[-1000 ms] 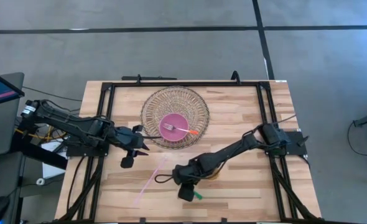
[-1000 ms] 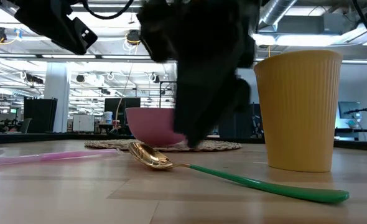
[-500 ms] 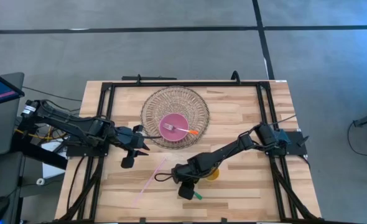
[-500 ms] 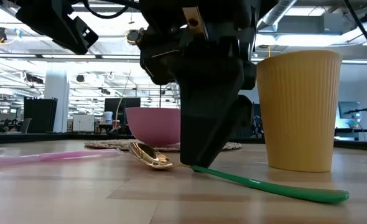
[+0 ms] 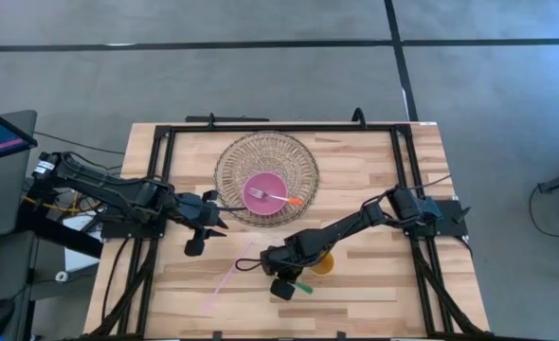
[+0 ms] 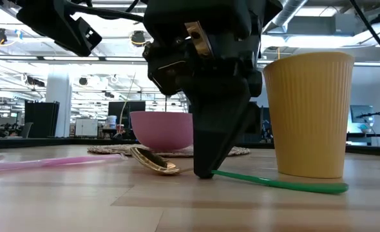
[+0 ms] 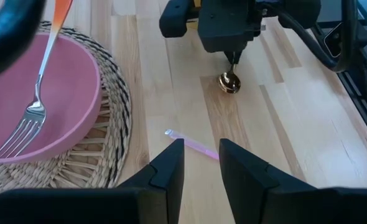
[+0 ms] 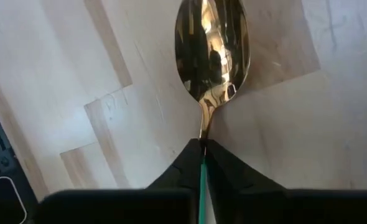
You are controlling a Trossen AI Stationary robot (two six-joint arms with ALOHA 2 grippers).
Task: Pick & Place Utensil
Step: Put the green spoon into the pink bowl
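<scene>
A spoon with a gold bowl (image 8: pixel 211 46) and a green handle (image 6: pixel 280 183) lies on the wooden table in front of the yellow cup (image 6: pixel 309 113). My right gripper (image 8: pixel 202 152) stands over it, fingers pointing down, shut on the spoon. A pink bowl (image 5: pixel 263 193) with a fork (image 5: pixel 275 197) in it sits on a round woven mat (image 5: pixel 232 161). My left gripper (image 7: pixel 201 155) hovers open beside the mat's left edge, holding nothing. My right gripper pinches the spoon's neck (image 8: pixel 203 144), where the gold stem meets the green handle, between its two fingertips. The fingers come from above, pointing down, one on each side of the handle. The bowl (image 6: pixel 152 161) rests on the table.
A pink straw (image 5: pixel 225 279) lies on the wood left of the spoon. The yellow cup (image 5: pixel 322 263) stands close to the right arm. A black frame (image 5: pixel 261 126) runs along the table's edges.
My right gripper has come down onto the spoon and shut on its neck. The spoon has turned a little on the table: the green handle's free end has swung toward the cup and the gold bowl has tipped slightly.
</scene>
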